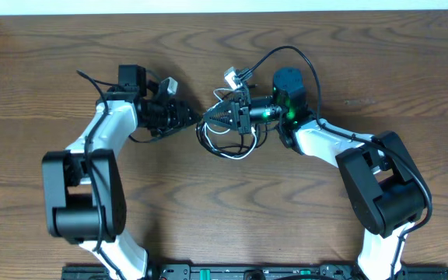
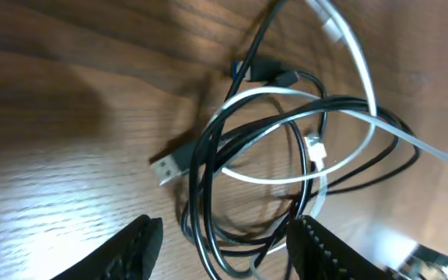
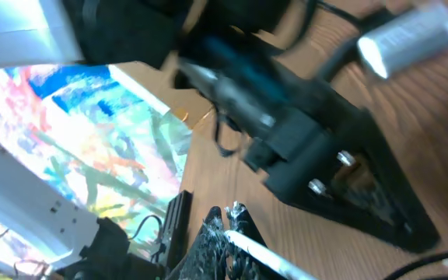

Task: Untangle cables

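Progress: early, by my reading. The cables [image 1: 228, 138] sit as one knot near the table's centre, a shade toward 12 o'clock in the overhead view. No cord is laid out apart from the rest.

- Wrist view, left: the white cable [image 2: 362, 70] loops through and over the black cables [image 2: 208, 155] several times. A silver USB plug [image 2: 166, 167] pokes out at the knot's 9 o'clock and is one free end clearly exposed.
- Left gripper [image 2: 224, 245]: at 9 o'clock of the knot, jaws spread and released. The lowest black loops dip between the fingers, but nothing is pinched.
- Right gripper [image 3: 225, 225]: comes in from 3 o'clock with jaws clenched. A white strand runs out from its tips, so it seems to be pinching the white cable (view blurred, so take it as likely, not certain).

Left to do: all three cords have to be pulled free of one another.

Surface: a brown wood-grain table [image 1: 208, 225], slightly glossy and bare apart from the arms and cords. A white strip [image 1: 208, 6] runs along the far edge at 12 o'clock. The right wrist camera catches a bright painted sheet [image 3: 92, 117] off at 9 o'clock, out of focus.
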`<act>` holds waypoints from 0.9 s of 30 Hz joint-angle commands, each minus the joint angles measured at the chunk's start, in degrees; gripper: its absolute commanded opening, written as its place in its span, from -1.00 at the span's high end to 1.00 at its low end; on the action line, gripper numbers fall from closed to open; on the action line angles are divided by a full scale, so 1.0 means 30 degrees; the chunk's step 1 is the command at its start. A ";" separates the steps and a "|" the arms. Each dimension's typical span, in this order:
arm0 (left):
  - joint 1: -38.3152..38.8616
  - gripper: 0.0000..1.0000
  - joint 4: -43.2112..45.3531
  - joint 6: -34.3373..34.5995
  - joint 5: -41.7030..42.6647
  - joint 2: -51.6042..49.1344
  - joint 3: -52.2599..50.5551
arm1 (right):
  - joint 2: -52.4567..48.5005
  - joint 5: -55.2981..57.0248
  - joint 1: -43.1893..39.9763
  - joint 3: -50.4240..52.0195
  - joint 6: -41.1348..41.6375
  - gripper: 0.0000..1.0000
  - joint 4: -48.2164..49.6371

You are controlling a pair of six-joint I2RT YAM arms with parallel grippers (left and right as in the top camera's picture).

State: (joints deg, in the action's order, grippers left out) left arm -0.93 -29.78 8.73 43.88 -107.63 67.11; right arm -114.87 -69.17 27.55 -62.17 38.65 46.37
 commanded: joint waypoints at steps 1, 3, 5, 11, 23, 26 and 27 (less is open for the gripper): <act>-0.0007 -0.12 0.0044 -0.0240 0.1231 -0.1005 0.0204 | 0.0240 -0.0765 -0.0168 -0.0022 0.0583 0.97 0.0765; 0.0000 -0.12 0.0036 -0.0058 0.1231 -0.1508 0.0204 | 0.0240 -0.0780 -0.0226 -0.0022 0.1282 0.97 0.1698; 0.0000 -0.13 0.0087 0.0291 0.1239 -0.1887 0.0204 | 0.0240 -0.0670 -0.0328 -0.0044 0.2178 0.97 0.3016; 0.0015 -0.12 0.0408 0.0634 0.1224 -0.2455 0.0204 | 0.0240 0.0481 -0.0765 -0.0940 0.5136 0.98 0.5224; 0.0058 -0.11 0.0619 0.0736 -0.1093 -0.2455 0.0204 | 0.0255 0.2652 -0.1610 -0.4823 0.6739 0.97 0.0765; 0.0284 -0.11 0.0627 0.0845 -0.1931 -0.2455 0.0204 | 0.0270 0.2659 -0.1778 -0.5770 0.6739 0.98 -0.0248; 0.0408 -0.11 0.0627 0.0838 -0.2011 -0.2455 0.0204 | 0.0313 0.2667 -0.1807 -0.6105 0.6717 0.97 -0.0670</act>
State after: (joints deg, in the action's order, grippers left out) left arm -0.45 -27.94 10.72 44.07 -114.43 67.46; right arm -114.87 -62.57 22.81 -76.93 58.22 45.76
